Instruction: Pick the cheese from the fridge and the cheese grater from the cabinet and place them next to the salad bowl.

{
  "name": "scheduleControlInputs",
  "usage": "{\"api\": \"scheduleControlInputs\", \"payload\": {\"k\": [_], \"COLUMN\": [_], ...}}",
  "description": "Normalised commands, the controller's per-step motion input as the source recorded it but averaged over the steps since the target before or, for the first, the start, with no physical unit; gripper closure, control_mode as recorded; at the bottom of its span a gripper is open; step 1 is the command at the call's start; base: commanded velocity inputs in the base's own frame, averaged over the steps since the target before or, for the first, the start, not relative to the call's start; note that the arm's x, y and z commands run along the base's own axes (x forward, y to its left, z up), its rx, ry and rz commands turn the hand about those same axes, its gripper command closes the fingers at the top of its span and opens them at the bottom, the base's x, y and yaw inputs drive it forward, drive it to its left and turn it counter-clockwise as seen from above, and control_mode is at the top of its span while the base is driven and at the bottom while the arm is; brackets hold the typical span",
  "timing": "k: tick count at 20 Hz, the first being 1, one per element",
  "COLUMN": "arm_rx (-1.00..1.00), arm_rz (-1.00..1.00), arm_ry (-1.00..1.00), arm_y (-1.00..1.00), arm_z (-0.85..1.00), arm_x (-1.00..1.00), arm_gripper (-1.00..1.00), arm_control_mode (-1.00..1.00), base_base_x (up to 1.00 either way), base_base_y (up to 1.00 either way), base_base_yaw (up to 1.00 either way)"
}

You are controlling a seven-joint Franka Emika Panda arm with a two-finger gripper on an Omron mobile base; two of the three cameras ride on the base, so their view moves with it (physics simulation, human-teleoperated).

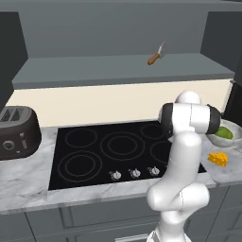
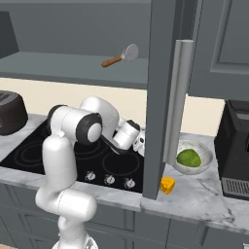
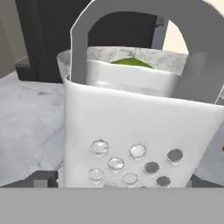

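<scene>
The silver cheese grater [image 3: 131, 131] stands upright on the marble counter, filling the hand view, its loop handle on top. My gripper [image 3: 122, 180] is open. Its fingertips [image 3: 41, 178] stand at either side of the grater's base, with a small gap showing on the left. Just behind the grater is the salad bowl [image 3: 122, 78] [image 2: 208, 154] [image 1: 222, 140] with green salad in it. The yellow cheese [image 1: 218, 158] [image 2: 168, 185] lies on the counter in front of the bowl. In the right base view my gripper [image 2: 138, 142] is partly hidden by the open door of the cabinet [image 2: 165, 97]. The fridge is out of view.
A brown-handled utensil [image 1: 156, 54] [image 2: 119, 57] lies on the cabinet shelf [image 1: 118, 66]. The black stove top [image 1: 108, 151] is left of the bowl, and a toaster [image 1: 16, 132] sits at the far left. A dark coffee machine [image 2: 236, 146] stands right of the bowl.
</scene>
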Motion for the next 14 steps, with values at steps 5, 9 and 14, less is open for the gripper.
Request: {"api": "scheduleControlInputs", "payload": {"k": [5,9,14], "arm_rx": [0.0,0.0,0.0], "arm_rz": [0.0,0.0,0.0], "arm_ry": [-0.09,-0.04,-0.04], "arm_y": [0.16,0.21,0.19], "arm_z": [-0.02,-0.19,-0.19], "arm_x": [0.06,-0.01,0.0], "arm_gripper": [-1.0,-1.0,-1.0], "arm_control_mode": [-1.0,-1.0,-1.0], "base_base_x": [0.0,0.0,0.0], "base_base_y": [0.0,0.0,0.0], "base_base_yaw": [0.0,0.0,0.0]}}
